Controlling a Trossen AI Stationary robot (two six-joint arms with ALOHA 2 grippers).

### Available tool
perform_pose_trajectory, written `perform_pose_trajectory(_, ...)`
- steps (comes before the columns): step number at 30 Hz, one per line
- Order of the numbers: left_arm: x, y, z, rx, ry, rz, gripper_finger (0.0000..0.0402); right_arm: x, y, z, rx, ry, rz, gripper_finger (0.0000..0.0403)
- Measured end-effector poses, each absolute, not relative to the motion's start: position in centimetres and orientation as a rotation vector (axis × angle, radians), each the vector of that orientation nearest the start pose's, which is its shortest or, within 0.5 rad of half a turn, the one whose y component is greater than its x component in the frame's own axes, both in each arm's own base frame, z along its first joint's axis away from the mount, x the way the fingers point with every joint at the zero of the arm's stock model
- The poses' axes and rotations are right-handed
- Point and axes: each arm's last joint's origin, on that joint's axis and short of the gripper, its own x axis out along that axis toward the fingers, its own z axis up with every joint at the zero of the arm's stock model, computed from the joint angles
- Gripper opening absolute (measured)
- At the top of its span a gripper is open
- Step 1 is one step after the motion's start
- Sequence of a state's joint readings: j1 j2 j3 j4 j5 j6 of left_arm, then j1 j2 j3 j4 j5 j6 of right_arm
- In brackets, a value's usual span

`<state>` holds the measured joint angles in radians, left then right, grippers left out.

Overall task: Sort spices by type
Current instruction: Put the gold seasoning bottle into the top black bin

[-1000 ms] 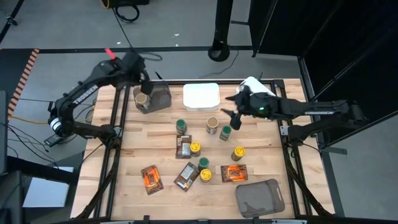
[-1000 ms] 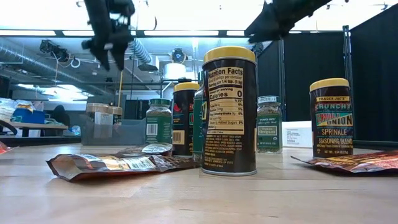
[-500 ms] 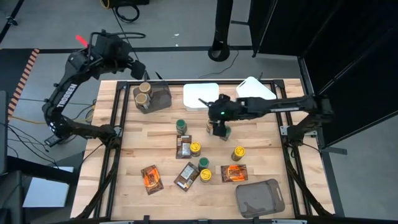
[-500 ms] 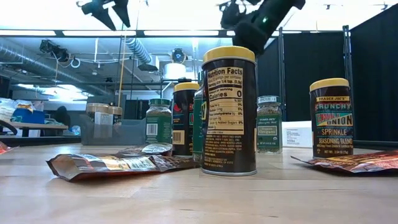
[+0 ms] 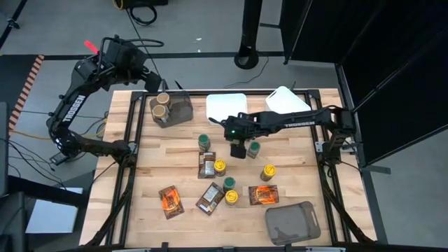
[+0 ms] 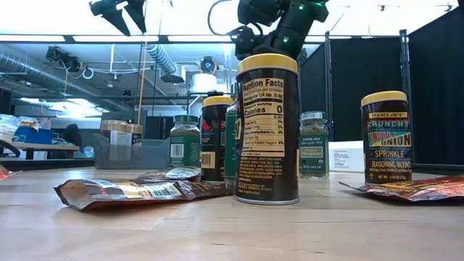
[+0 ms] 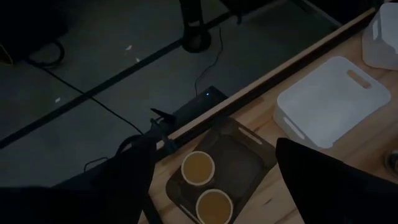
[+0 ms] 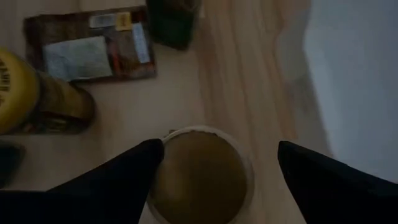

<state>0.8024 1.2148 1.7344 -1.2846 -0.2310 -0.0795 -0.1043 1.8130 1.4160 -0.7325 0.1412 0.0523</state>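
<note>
My right gripper (image 5: 238, 145) is open and hangs over a tan-lidded jar (image 8: 201, 175) in the middle of the table. One finger stands on each side of the lid; I cannot tell whether they touch it. My left gripper (image 5: 155, 84) is open and empty, raised over the table's far left edge, above a brown-grey bin (image 5: 179, 110). Two tan-lidded jars (image 7: 198, 168) stand in that bin. Green-lidded jars (image 5: 204, 141), yellow-lidded jars (image 5: 220, 166), brown packets (image 5: 209, 198) and orange packets (image 5: 170, 199) stand or lie loose on the table.
Two white trays (image 5: 226, 109) (image 5: 287, 99) lie at the far edge. A second brown-grey bin (image 5: 292, 222) sits at the near right. A green-lidded jar (image 5: 253, 148) stands right beside my right gripper. A brown packet (image 8: 93, 45) and a yellow-lidded jar (image 8: 25, 93) lie close by.
My right gripper has gone toward the table's left edge from beside the white trays and come down over the tan-lidded jar. My left gripper has risen from the far-left bin and drawn back toward the far left edge; two jars now show in that bin.
</note>
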Motion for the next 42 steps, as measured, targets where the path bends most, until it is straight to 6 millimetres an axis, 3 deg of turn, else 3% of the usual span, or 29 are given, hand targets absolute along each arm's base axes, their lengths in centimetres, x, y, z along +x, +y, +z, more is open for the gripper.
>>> perform_pose_trajectory(13, 12.1, 13.5, 45.9, -0.266, 0.727, 1.003, 0.0337, 35.9, -4.8, 23.6, 0.019, 1.215, -0.264, 0.0332)
perform_pose_trajectory(20, 12.1, 13.5, 45.9, -0.269, 0.726, 1.004, 0.0337, 34.4, -6.8, 23.4, 0.106, 1.33, -0.359, 0.0329)
perform_pose_trajectory(25, 12.2, 13.5, 45.9, -0.237, 0.745, 0.968, 0.0337, 32.9, -7.1, 23.2, -0.201, 1.532, -0.179, 0.0329)
perform_pose_trajectory(33, 12.7, 13.7, 44.9, -0.256, 0.773, 0.892, 0.0337, 34.2, -6.5, 23.3, -0.691, 1.433, 0.237, 0.0314)
perform_pose_trajectory(42, 13.4, 14.4, 43.1, -0.298, 0.798, 0.904, 0.0337, 34.9, -7.5, 22.7, -0.783, 1.276, 0.387, 0.0294)
